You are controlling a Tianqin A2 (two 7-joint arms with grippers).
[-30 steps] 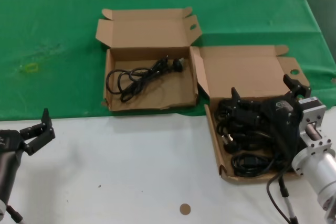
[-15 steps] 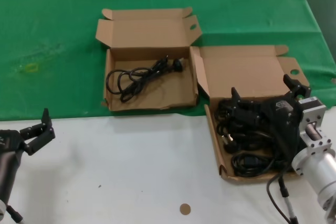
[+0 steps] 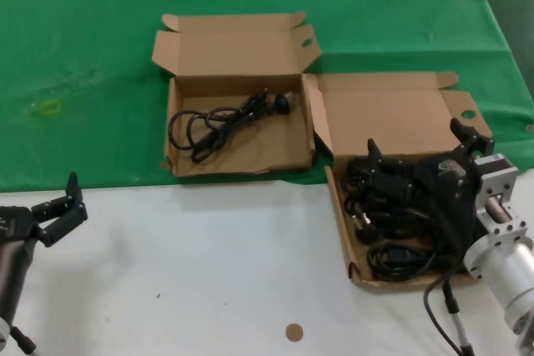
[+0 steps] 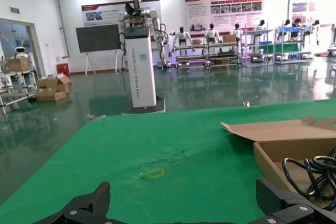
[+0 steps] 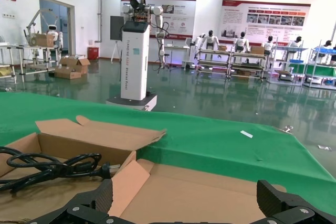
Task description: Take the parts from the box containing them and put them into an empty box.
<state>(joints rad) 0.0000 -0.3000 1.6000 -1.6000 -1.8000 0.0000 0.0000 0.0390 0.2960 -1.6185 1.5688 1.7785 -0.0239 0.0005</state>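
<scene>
Over the right-hand box (image 3: 392, 122), the right hand (image 3: 421, 149) is hovering with its fingers (image 3: 375, 153) spread wide, released and gripping nothing. Directly beneath it the coiled cords (image 3: 392, 206) are lying piled in that box, which is sitting half on the green cloth (image 3: 83, 56) and half on the white worktop (image 3: 209, 273). Just to that hand's left, touching flap to flap, the wider box (image 3: 238, 56) is resting on the cloth, and one loose cord (image 3: 225, 122) is lying stretched across its floor. The right wrist view is showing that cord (image 5: 47, 167) beyond the cardboard flap between the boxes.

Far to the left, well apart from both boxes, the left hand (image 3: 65, 202) is waiting well above the worktop's left side, by the green cloth's edge, its fingers (image 3: 73, 188) also parted and empty. Its wrist view is catching the wider box (image 4: 283, 140) off to one side, with the cord's loops (image 4: 315, 169) inside.
</scene>
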